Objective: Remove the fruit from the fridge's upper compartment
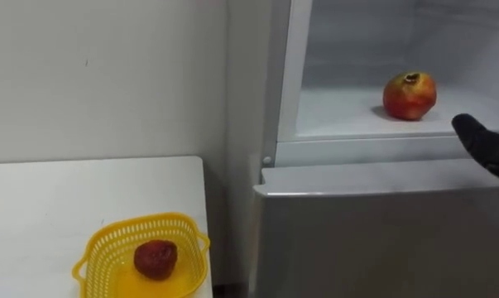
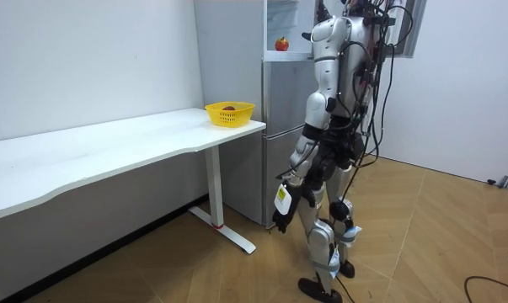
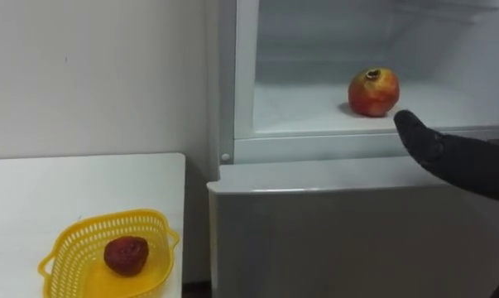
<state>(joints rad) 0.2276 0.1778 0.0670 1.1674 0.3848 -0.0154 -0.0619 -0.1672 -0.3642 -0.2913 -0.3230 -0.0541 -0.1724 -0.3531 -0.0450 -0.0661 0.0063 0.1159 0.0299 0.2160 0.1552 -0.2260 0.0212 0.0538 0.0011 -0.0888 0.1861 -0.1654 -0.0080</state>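
On upper fridge shelf [image 1: 340, 116]: pomegranate [image 1: 410, 95], untouched. Right hand [image 3: 452, 157] near, at its 4 o'clock, apart from it; fingers open. Step, as judged: reach. Next calls for advance toward 10 o'clock, fingers closing round fruit. Left hand [image 2: 280, 220] hangs low. Count: one pomegranate; one yellow basket [image 1: 108, 240] at 7 o'clock on white table [image 1: 67, 199]; one dark red fruit [image 1: 155, 258] inside.

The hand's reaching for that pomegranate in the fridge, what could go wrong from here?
The pomegranate is round and sits loose on the shelf, so a nudge from the right hand might roll it deeper in or off the front. The hand looks about level with the shelf's front edge, so it could bump that on the way in.
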